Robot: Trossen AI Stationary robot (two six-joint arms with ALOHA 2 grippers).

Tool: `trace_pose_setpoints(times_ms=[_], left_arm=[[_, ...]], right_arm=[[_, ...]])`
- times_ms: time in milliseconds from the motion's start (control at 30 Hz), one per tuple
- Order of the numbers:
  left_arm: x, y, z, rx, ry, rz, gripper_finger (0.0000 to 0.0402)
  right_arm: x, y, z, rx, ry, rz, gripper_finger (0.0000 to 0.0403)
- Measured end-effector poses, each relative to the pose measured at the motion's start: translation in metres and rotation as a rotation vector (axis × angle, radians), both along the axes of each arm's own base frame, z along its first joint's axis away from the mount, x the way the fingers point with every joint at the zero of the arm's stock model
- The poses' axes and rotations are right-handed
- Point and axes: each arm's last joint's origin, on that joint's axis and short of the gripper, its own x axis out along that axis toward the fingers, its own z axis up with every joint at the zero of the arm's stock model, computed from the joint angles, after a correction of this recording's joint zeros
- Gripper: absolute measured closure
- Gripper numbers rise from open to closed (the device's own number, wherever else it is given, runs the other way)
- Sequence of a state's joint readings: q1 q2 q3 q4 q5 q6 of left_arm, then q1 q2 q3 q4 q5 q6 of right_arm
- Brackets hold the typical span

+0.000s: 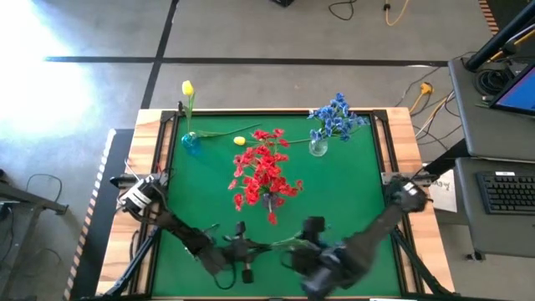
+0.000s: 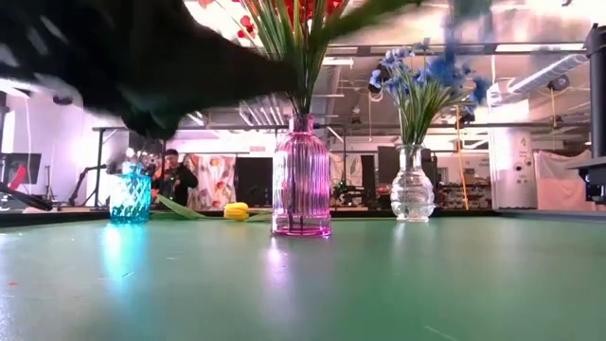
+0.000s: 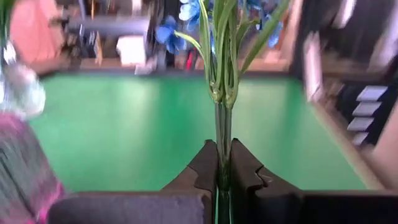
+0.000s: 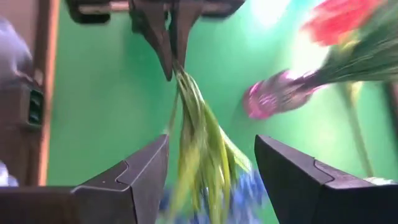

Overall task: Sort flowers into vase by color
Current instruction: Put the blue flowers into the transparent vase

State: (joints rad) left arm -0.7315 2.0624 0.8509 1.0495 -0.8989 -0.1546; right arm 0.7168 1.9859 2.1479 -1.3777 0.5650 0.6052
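My left gripper (image 3: 222,171) is shut on a blue-blossomed sprig (image 3: 219,74) near the table's near edge (image 1: 251,248). My right gripper (image 4: 211,168) is open, its fingers standing on either side of the sprig's leafy part (image 4: 200,146) without touching it (image 1: 303,251). A pink vase (image 1: 269,201) in mid-table holds red flowers (image 1: 263,167). A clear vase (image 1: 318,148) holds blue flowers (image 1: 336,117). A small blue vase (image 1: 190,142) holds one yellow tulip (image 1: 187,88). Another yellow tulip (image 1: 240,140) lies flat on the mat. My left gripper pinches the sprig's thin green stems (image 3: 222,140) between its two fingers, just below where the leaves branch off. The stems run on straight out past the fingertips. The sprig reaches toward my right gripper, leaves and blue blossoms (image 4: 249,186) at its far end.
The three vases stand in the far half of the green mat (image 1: 351,192), the pink one (image 2: 301,180) nearest the grippers. Wooden rails (image 1: 401,142) frame the table. Both arms crowd the near edge. A person shows in the room behind (image 2: 175,175).
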Motion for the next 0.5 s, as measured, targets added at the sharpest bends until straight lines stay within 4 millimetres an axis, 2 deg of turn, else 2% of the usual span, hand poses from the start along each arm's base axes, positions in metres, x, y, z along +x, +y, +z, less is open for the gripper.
trace_pose_setpoints(times_ms=[167, 300, 400, 500], left_arm=[[-0.030, 0.009, 0.013, -0.026, -0.220, -0.044, 0.0402], [-0.041, 0.012, 0.021, -0.014, -0.247, -0.087, 0.0402], [-0.041, 0.006, 0.032, -0.002, -0.286, -0.155, 0.0402], [-0.037, -0.001, 0.052, 0.037, -0.351, -0.199, 0.0401]], right_arm=[[-0.058, 0.025, 0.041, -0.044, -0.268, 0.012, 0.0174], [-0.097, 0.037, 0.063, -0.082, -0.462, 0.021, 0.0174], [-0.116, 0.041, 0.073, -0.100, -0.554, 0.026, 0.0174], [-0.127, 0.048, 0.072, -0.124, -0.595, 0.046, 0.0174]])
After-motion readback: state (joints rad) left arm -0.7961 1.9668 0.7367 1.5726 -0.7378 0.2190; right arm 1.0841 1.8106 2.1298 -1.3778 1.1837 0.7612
